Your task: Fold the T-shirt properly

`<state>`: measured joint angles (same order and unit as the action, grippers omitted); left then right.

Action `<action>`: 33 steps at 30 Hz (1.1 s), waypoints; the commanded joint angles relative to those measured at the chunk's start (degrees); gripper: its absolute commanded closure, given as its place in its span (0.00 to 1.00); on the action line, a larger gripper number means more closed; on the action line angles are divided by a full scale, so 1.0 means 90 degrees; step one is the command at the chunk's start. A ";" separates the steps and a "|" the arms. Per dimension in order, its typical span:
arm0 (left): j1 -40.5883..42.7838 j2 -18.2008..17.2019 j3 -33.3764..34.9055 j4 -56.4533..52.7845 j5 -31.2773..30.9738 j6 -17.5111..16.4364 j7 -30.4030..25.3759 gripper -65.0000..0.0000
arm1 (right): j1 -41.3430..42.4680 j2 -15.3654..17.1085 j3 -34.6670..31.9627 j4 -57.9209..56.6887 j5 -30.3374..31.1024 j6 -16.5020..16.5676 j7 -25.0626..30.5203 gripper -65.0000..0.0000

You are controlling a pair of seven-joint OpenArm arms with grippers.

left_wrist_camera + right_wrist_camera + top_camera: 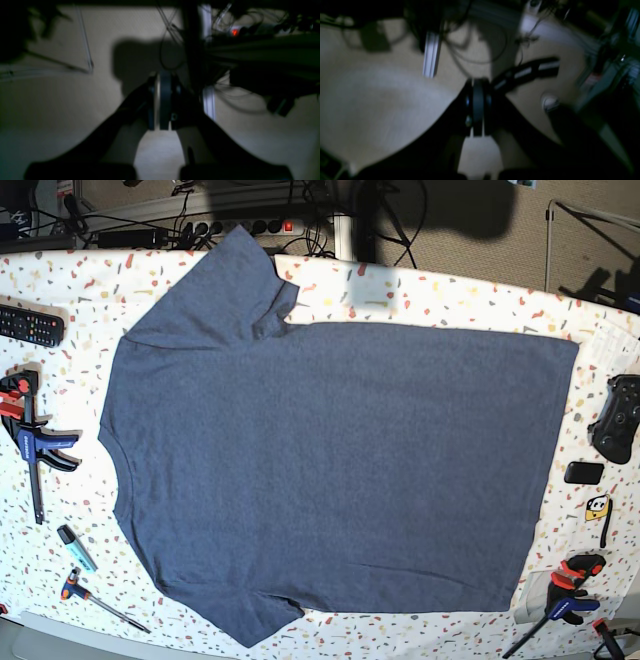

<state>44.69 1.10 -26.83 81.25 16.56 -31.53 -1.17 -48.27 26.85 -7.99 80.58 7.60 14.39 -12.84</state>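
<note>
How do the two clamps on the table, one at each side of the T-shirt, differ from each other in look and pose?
The clamp at the view's left lies nearly parallel to the table's side edge, beside the T-shirt's neckline; the clamp at the view's right lies diagonally, off the hem corner. The left one sits fully on the table; the right one reaches the front edge. Both have red and blue parts on a dark bar.

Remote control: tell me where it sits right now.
In the base view the remote control lies at the table's far left edge, left of the T-shirt's upper sleeve, above the clamp.
</note>
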 commanded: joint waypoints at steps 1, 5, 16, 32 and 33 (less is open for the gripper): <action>0.0257 -0.0005 0.0058 0.0410 -0.0066 -0.0029 -0.0129 0.96 | -0.0267 0.0187 0.0010 0.0376 -0.0010 0.0034 0.0083 1.00; 0.0848 -0.0049 0.0437 0.1736 -0.0058 -0.0029 -0.0126 0.96 | -0.1001 0.0792 0.0012 0.1622 -0.0279 0.0027 -0.0129 1.00; 0.1171 -0.0899 0.0797 0.4233 -0.0007 -0.0027 0.1117 0.80 | -0.1744 0.1785 0.0022 0.4131 -0.1331 -0.0699 -0.1438 1.00; -0.0061 -0.2720 0.0797 0.4704 0.0663 -0.0027 0.0979 0.73 | -0.1724 0.1797 0.0022 0.5071 -0.2518 -0.1535 -0.1877 1.00; -0.0175 -0.2798 0.0797 0.4639 0.0663 -0.0027 0.0979 0.73 | -0.1710 0.1797 0.0022 0.5071 -0.2516 -0.1537 -0.1931 1.00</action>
<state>42.81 -23.42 -19.40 122.39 22.90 -32.53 8.62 -63.09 42.63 -7.92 125.25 -14.74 1.58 -30.98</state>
